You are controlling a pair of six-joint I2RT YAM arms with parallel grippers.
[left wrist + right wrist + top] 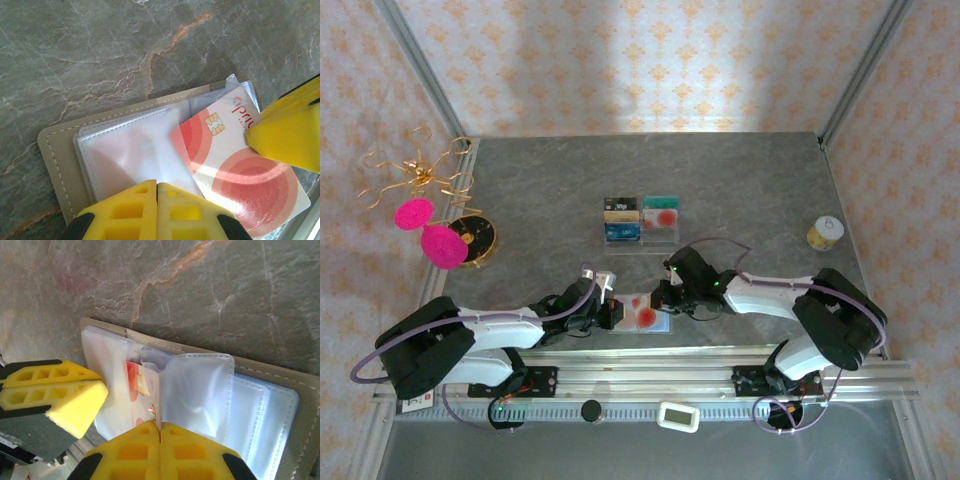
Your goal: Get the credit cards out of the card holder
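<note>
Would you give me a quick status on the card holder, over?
Left gripper shut on holder sleeve. Right gripper shut on card, card partway out of its sleeve. Tray well behind, nothing in the way.

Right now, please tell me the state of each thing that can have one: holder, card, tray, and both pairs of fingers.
card holder, open, olive skin down, one clear sleeve lifted.
red-blotched card, partly out of its sleeve, skewed.
left fingers, shut, pinching the holder's sleeve edge.
right fingers, shut on the red-blotched card's edge.
acrylic tray, holding cards in its compartments.
</note>
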